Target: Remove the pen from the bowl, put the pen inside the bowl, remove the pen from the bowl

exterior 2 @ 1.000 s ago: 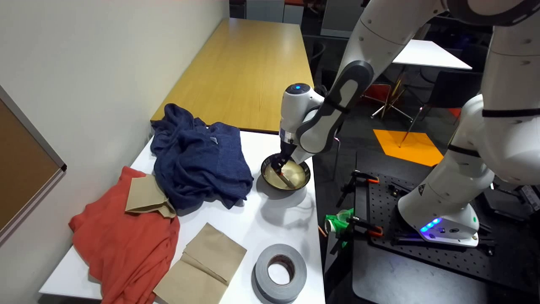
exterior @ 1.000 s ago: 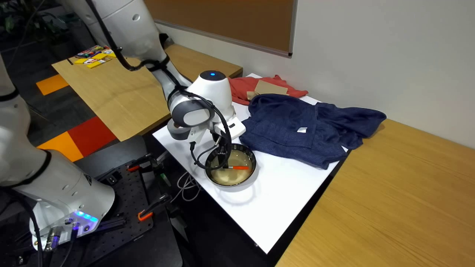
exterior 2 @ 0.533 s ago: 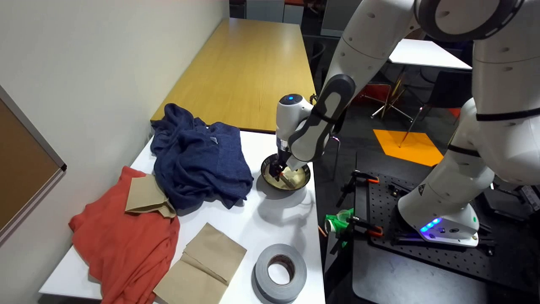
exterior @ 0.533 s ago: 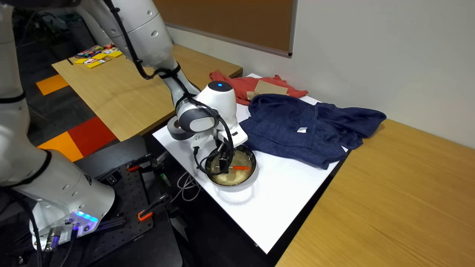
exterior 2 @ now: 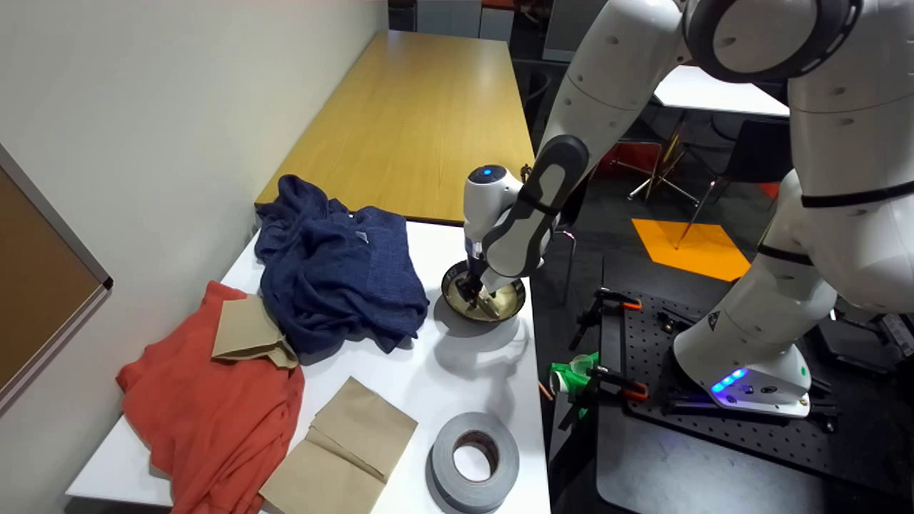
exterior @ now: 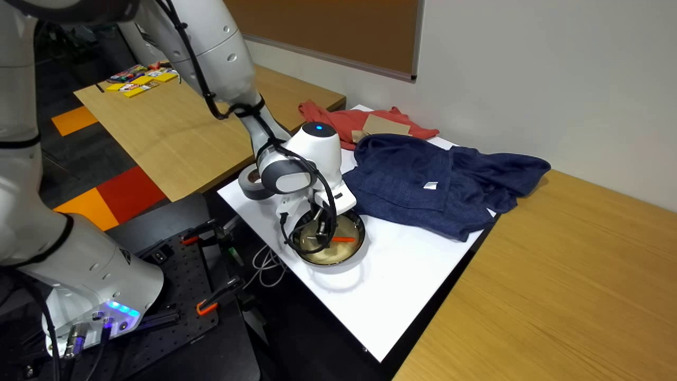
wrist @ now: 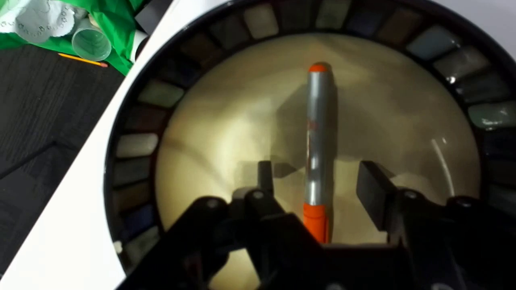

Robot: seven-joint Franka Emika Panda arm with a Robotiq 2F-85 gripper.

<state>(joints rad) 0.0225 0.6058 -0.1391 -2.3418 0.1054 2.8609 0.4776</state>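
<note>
In the bowl point(wrist: 137, 147), the pen point(wrist: 316, 137) is straddled by the wide-parted end effector point(wrist: 315, 186), presumably for gripping; its height is unclear.

Hand point(exterior: 321, 236) over the bowl point(exterior: 336, 256), pen point(exterior: 344, 239) lying inside.
In an exterior view, the pen's orange part shows beside a black cable point(exterior: 334, 210); the bowl stands on the white tabletop point(exterior: 394, 286) near a navy cloth point(exterior: 418, 180), a red cloth point(exterior: 351, 124) lies farther back, and the arm point(exterior: 227, 69) partly hides a grey tape roll point(exterior: 255, 191).

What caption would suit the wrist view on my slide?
An open gripper frames an orange-and-silver pen lying in a dark-rimmed bowl.
</note>
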